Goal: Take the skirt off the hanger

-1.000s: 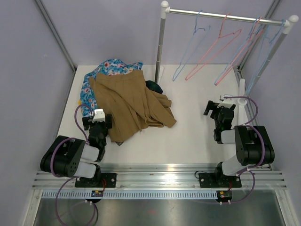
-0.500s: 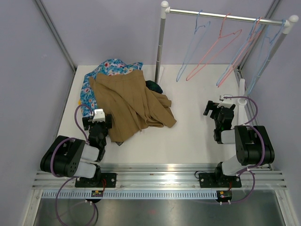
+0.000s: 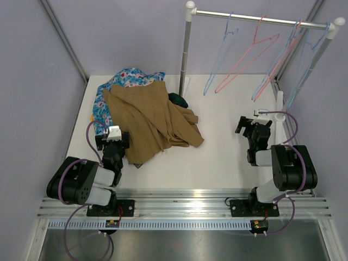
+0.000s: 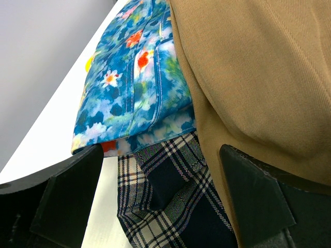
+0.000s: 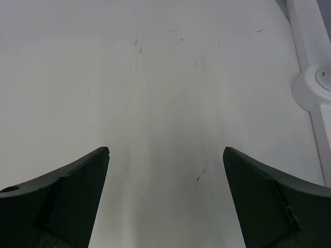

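The tan skirt (image 3: 149, 117) lies spread and rumpled on the white table at the left, on no hanger. In the left wrist view it fills the right side (image 4: 258, 67). Light-blue wire hangers (image 3: 216, 64) dangle bare from the rail at the back right. My left gripper (image 3: 113, 142) sits low at the skirt's near left edge. It is open (image 4: 161, 155), with plaid cloth between its fingers and the skirt against the right one. My right gripper (image 3: 251, 128) is open (image 5: 166, 150) over bare table at the right, far from the skirt.
A blue floral garment (image 3: 103, 106) (image 4: 134, 77) lies under the skirt's left side. A dark tartan garment (image 4: 170, 201) pokes out beneath both. Pink wire hangers (image 3: 244, 62) share the rail (image 3: 261, 19). The rack's post (image 3: 185, 54) and white foot (image 5: 315, 82) stand on the table.
The hangers on the rail have swung slightly to the right. Neither arm nor the garments have moved.
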